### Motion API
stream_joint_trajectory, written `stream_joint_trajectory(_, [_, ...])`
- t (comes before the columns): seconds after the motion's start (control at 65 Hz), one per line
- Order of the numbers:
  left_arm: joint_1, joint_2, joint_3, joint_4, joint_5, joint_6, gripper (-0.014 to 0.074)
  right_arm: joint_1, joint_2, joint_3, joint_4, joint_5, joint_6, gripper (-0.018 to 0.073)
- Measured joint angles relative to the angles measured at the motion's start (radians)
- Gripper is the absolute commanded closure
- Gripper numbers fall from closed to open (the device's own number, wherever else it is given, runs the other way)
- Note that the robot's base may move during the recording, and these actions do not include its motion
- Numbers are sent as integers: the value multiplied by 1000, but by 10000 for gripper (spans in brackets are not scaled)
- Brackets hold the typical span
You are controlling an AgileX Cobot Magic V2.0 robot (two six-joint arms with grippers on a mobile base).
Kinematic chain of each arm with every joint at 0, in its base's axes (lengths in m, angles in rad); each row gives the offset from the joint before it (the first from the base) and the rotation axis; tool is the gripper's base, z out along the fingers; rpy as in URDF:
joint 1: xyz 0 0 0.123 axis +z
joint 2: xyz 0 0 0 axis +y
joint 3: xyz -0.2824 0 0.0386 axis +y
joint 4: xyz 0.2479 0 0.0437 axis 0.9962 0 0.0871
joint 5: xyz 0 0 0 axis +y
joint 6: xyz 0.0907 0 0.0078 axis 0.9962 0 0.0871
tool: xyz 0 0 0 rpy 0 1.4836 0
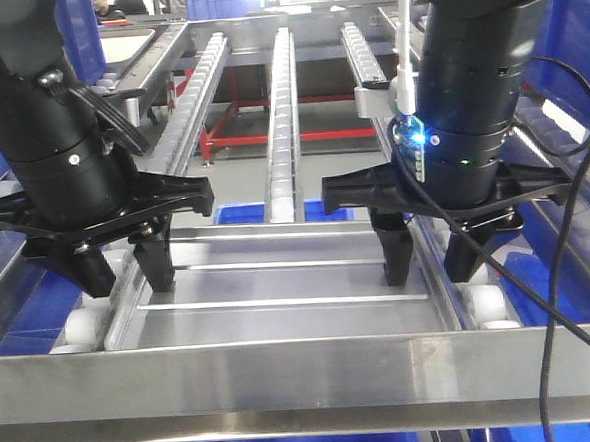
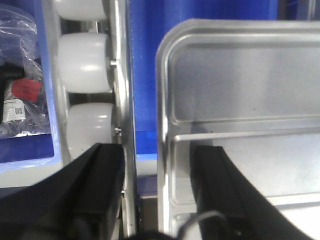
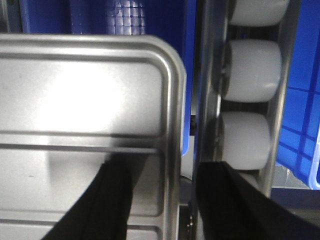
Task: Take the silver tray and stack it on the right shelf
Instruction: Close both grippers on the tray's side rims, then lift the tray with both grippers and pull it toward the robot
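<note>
Between my left gripper and right gripper, both spread astride its side rims, the tray lies flat on the shelf, so I judge it not yet gripped, closing the grippers being next.

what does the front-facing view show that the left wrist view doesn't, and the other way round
Only the front-facing view shows the right hand, the whole silver tray, the steel front crossbar and a red frame beyond. Only the left wrist view shows a clear plastic bag with a red label in a blue bin. Both show the left hand open, one finger inside the tray's left rim and one outside, beside white rollers.
</note>
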Motion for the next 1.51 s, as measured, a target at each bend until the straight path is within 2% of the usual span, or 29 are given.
stream_joint_trajectory(0.6, [0, 1, -1, -7, -2, 0, 394, 0, 0, -2, 0, 0, 0, 147])
stream_joint_trajectory(0.661, [0, 1, -1, -20, -2, 0, 443, 0, 0, -2, 0, 0, 0, 190])
stream_joint_trajectory(0.953, [2, 2, -2, -41, 7, -2, 691, 0, -2, -2, 0, 15, 0, 502])
stream_joint_trajectory(1.507, [4, 2, -9, -43, 22, -9, 697, 0, -6, -2, 0, 17, 0, 500])
